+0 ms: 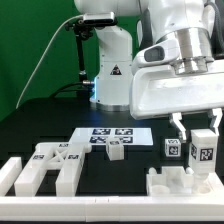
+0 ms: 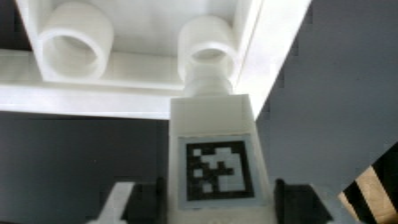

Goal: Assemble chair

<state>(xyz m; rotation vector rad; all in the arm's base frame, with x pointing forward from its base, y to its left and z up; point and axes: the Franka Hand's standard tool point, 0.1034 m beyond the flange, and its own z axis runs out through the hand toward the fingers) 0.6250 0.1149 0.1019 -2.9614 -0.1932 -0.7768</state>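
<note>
My gripper (image 1: pixel 199 128) hangs at the exterior view's right, shut on a white chair bar (image 1: pixel 203 152) with a black-and-white tag, held upright. The wrist view shows this bar (image 2: pixel 217 150) clamped between both dark fingers (image 2: pixel 153 200). Its far end nearly meets a white chair part (image 2: pixel 143 90) with two round sockets (image 2: pixel 80 45). That blocky part (image 1: pixel 185 182) lies on the table right under the gripper. A second tagged piece (image 1: pixel 172 149) stands beside the held bar. Whether the bar's tip touches the part is unclear.
Other white tagged chair parts (image 1: pixel 48 163) lie at the exterior view's left, and a small tagged cube (image 1: pixel 117 151) sits in the middle. The marker board (image 1: pixel 112 135) lies behind it. White border rails (image 1: pixel 100 207) run along the front. The robot base (image 1: pixel 110 75) stands at the back.
</note>
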